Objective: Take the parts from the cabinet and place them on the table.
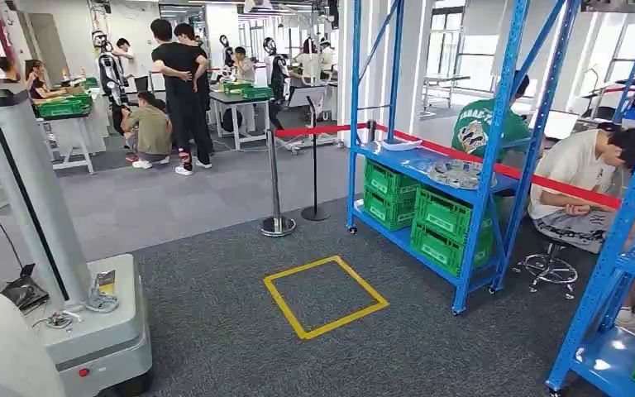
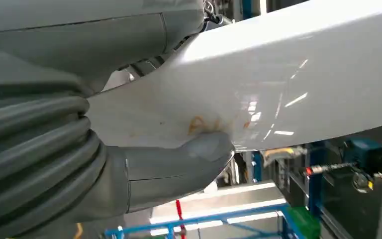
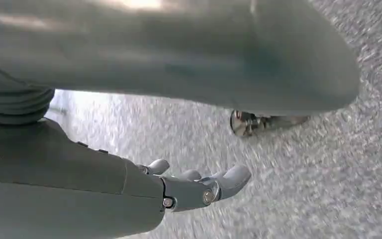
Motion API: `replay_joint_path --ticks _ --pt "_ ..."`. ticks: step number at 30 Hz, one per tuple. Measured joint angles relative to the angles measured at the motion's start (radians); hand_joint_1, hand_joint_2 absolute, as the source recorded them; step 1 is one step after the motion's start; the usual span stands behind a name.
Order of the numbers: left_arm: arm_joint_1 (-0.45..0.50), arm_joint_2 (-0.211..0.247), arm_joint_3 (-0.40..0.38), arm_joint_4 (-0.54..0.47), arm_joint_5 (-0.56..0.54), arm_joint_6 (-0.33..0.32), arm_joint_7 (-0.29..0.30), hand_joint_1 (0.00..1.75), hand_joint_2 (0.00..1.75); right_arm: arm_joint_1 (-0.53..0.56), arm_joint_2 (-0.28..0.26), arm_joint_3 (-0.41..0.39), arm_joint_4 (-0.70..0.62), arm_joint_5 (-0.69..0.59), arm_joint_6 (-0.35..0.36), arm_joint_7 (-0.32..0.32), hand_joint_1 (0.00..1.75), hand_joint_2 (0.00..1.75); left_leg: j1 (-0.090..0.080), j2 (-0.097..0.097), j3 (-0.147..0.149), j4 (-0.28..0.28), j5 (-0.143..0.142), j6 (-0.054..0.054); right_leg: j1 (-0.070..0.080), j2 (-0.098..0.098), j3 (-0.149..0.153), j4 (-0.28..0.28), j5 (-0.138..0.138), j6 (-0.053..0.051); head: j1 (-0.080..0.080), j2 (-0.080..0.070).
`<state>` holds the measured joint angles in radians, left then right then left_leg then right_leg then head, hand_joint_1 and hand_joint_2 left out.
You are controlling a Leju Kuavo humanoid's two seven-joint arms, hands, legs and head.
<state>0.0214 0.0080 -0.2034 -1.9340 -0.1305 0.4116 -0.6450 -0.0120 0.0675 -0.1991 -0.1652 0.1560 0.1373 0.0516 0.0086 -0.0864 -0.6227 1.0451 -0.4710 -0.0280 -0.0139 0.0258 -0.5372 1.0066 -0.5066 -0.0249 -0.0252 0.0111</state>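
While I'm looking down the left wrist cam, the left robot hand (image 2: 179, 164) has its thumb pressed up against a big glossy white part (image 2: 278, 84), with a rusty-orange smudge right by the thumb tip; the rest of the fingers are hidden, so I can't tell if it's actually gripping. The same white curve pokes into the bottom-left corner of my head view. On the right wrist cam, the right robot hand (image 3: 199, 186) hangs over grey carpet, fingers loosely spread, holding nothing. Out front there's a yellow taped square (image 1: 325, 295) on the carpet. Past that stands the blue shelf rack (image 1: 463, 165), with a round metal part (image 1: 456, 173) lying on its upper shelf and green crates (image 1: 430, 219) below. People are sitting just behind it.
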Motion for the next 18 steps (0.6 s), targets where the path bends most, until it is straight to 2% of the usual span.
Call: replay_joint_path --ticks 1,2,3,4,5,6,7,8,9,10,11,12,14,15,16,17,18 --pt "0.002 0.005 0.007 -0.002 0.002 0.01 -0.002 1.75 1.75 0.003 0.0 0.0 0.0 0.0 0.0 -0.011 0.0 0.0 -0.001 0.042 -0.024 0.05 -0.037 -0.003 0.001 -0.013 0.001 -0.001 -0.001 -0.01 -0.003 0.0" --pt "0.008 0.006 0.016 -0.004 0.002 0.019 -0.005 1.75 1.75 0.005 0.0 0.0 0.0 0.0 -0.004 -0.015 0.0 0.0 0.0 0.062 -0.056 0.121 -0.076 -0.007 0.004 -0.028 0.0 -0.001 -0.002 -0.012 -0.003 0.0" --pt "0.021 0.007 0.022 -0.007 0.0 0.03 -0.005 1.75 1.75 0.008 0.0 0.0 0.0 -0.001 -0.005 -0.023 0.0 0.0 0.003 0.071 -0.09 0.199 -0.11 -0.011 0.006 -0.045 0.001 -0.001 -0.003 -0.014 -0.003 0.0" --pt "0.036 0.008 0.032 -0.01 -0.005 0.041 -0.005 1.75 1.75 0.009 0.0 0.0 0.0 0.0 -0.007 -0.023 0.0 0.0 0.004 0.073 -0.115 0.255 -0.128 -0.015 0.007 -0.06 0.0 0.0 -0.004 -0.016 -0.003 0.0" --pt "0.049 0.008 0.042 -0.013 -0.01 0.048 -0.002 1.75 1.75 0.009 0.0 0.0 0.0 0.001 -0.008 -0.02 0.0 0.0 0.006 0.075 -0.117 0.268 -0.124 -0.019 0.007 -0.073 0.0 0.0 -0.005 -0.015 -0.003 0.0" --pt "0.059 0.008 0.048 -0.017 -0.016 0.054 0.002 1.75 1.75 0.009 0.0 0.0 0.0 0.004 -0.008 -0.019 0.0 0.0 0.008 0.079 -0.099 0.238 -0.101 -0.021 0.007 -0.087 0.001 0.001 -0.007 -0.013 -0.003 0.0" --pt "0.068 0.008 0.055 -0.023 -0.024 0.06 0.007 1.75 1.75 0.008 0.001 0.001 0.0 0.005 -0.008 -0.016 0.0 0.0 0.01 0.088 -0.062 0.175 -0.067 -0.023 0.006 -0.1 0.002 0.002 -0.009 -0.011 -0.003 0.0" --pt "0.081 0.008 0.06 -0.032 -0.033 0.066 0.007 1.75 1.75 0.008 0.002 0.002 0.0 0.003 -0.012 -0.016 0.0 0.0 0.011 0.109 -0.002 0.071 -0.024 -0.023 0.006 -0.115 0.005 0.005 -0.014 -0.006 -0.003 0.0" --pt "0.092 0.007 0.064 -0.042 -0.04 0.071 0.007 1.75 1.75 0.007 0.003 0.002 0.0 0.001 -0.016 -0.014 0.0 0.0 0.01 0.159 0.041 -0.002 -0.008 -0.022 0.009 -0.123 0.008 0.011 -0.019 0.001 -0.003 0.0" --pt "0.1 0.006 0.07 -0.047 -0.045 0.073 0.007 1.75 1.75 0.008 0.003 0.002 0.0 0.0 -0.02 -0.008 0.0 0.0 0.003 0.185 0.053 -0.013 -0.019 -0.011 0.017 -0.132 0.008 0.016 -0.027 0.009 -0.003 0.0" --pt "0.109 0.005 0.074 -0.052 -0.047 0.075 0.01 1.75 1.75 0.007 0.004 0.002 0.0 0.0 -0.019 0.0 0.0 0.0 0.003 0.164 0.047 -0.011 -0.017 -0.001 0.016 -0.14 0.011 0.015 -0.028 0.012 -0.002 0.0" --pt "0.116 0.004 0.08 -0.056 -0.047 0.076 0.011 1.75 1.75 0.005 0.006 0.002 0.0 0.001 -0.018 0.004 0.0 0.0 0.002 0.154 0.043 -0.011 -0.015 0.003 0.019 -0.152 0.016 0.015 -0.027 0.016 -0.001 0.0" --pt "0.123 0.004 0.088 -0.061 -0.047 0.077 0.016 1.75 1.75 0.001 0.008 0.002 0.0 0.005 -0.015 0.005 0.0 0.0 0.002 0.126 0.042 -0.016 -0.012 0.017 0.013 -0.177 0.025 0.012 -0.032 0.027 -0.001 0.0" --pt "0.126 0.002 0.09 -0.065 -0.047 0.077 0.017 1.75 1.75 -0.002 0.008 0.003 0.0 0.005 -0.015 0.005 0.0 0.0 0.007 0.114 0.046 -0.021 -0.008 0.023 0.007 -0.145 0.024 0.024 -0.045 0.035 0.0 0.0" --pt "0.124 0.001 0.094 -0.068 -0.047 0.078 0.017 1.75 1.75 -0.002 0.009 0.005 0.0 0.006 -0.015 0.006 0.0 0.0 0.008 0.104 0.045 -0.022 -0.006 0.029 0.005 -0.083 0.003 0.069 -0.076 0.037 0.0 0.0" --pt "0.123 0.0 0.094 -0.068 -0.047 0.078 0.017 1.75 1.75 -0.002 0.01 0.006 0.0 0.006 -0.015 0.009 0.0 0.0 0.008 0.093 0.042 -0.022 -0.004 0.033 0.003 -0.05 -0.031 0.141 -0.116 0.039 0.001 0.0" --pt "0.125 -0.002 0.094 -0.068 -0.047 0.078 0.017 1.75 1.75 -0.002 0.01 0.006 0.0 0.006 -0.014 0.011 0.0 0.0 0.007 0.08 0.039 -0.021 -0.003 0.036 0.003 -0.036 -0.071 0.223 -0.152 0.04 0.001 0.0"
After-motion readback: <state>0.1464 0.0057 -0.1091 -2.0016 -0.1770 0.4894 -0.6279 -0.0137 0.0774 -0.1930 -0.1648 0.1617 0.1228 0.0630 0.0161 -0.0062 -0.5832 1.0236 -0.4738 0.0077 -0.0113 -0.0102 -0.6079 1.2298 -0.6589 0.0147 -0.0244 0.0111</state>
